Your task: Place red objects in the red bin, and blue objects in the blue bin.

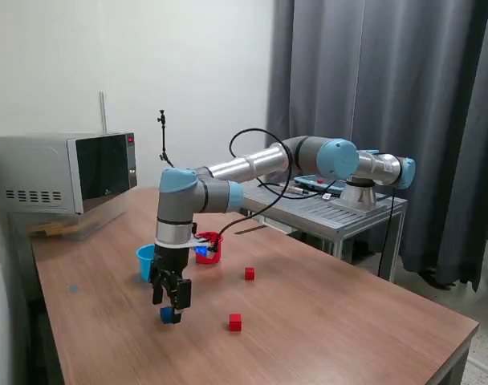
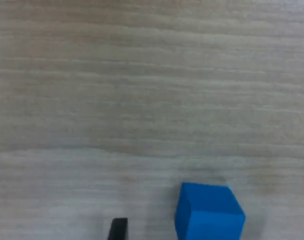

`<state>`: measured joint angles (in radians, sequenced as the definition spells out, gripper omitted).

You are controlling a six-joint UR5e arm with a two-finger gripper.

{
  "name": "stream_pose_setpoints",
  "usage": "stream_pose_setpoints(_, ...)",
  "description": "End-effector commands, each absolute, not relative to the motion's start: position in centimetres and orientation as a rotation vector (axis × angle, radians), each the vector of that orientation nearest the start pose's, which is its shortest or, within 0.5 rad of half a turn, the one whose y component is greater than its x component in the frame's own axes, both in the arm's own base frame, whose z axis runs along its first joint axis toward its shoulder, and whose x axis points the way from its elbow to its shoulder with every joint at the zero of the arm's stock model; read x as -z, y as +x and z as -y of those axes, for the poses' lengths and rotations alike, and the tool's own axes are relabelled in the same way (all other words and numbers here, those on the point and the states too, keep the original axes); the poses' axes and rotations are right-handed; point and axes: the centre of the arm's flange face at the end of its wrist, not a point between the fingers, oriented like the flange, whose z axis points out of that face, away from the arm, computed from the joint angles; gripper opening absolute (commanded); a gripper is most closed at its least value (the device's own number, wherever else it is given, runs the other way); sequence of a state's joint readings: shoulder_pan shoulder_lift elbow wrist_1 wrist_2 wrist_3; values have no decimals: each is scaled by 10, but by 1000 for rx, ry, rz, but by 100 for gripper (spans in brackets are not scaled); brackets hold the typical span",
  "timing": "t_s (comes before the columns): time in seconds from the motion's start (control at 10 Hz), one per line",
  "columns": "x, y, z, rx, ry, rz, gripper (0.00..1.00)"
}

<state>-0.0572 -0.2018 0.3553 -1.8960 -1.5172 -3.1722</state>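
Note:
My gripper (image 1: 172, 307) hangs low over the wooden table, open, with a blue cube (image 1: 169, 316) between its fingers. In the wrist view the blue cube (image 2: 209, 212) rests on the wood, and the dark fingertips (image 2: 118, 229) stand apart from it on either side. The light blue cup (image 1: 145, 261) stands just behind the gripper, partly hidden by the wrist. The red cup (image 1: 209, 246) is beside it toward the exterior view's right, with a dark blue patch at its near side. One red cube (image 1: 250, 274) lies in front of and to the right of the red cup and another red cube (image 1: 235, 322) lies nearer the front.
A microwave (image 1: 67, 172) sits at the table's back on the exterior view's left. A metal side table (image 1: 340, 210) carries the arm's base and a flat device. Dark curtains hang behind. The table's front edge (image 1: 437, 345) runs at the right.

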Motion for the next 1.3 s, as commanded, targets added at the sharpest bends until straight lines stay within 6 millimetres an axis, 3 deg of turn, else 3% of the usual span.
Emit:
stream_pose_setpoints(0.0,-103,-925,86,-150,-2296,-2351,100)
stream_pose_setpoints(0.3,-103,-925,86,-152,-2297,-2348,100)
stream_pose_setpoints(0.4,-105,-926,85,-159,-2298,-2350,0)
stream_pose_setpoints(1.2,-110,-928,78,-240,-2262,-2326,0)
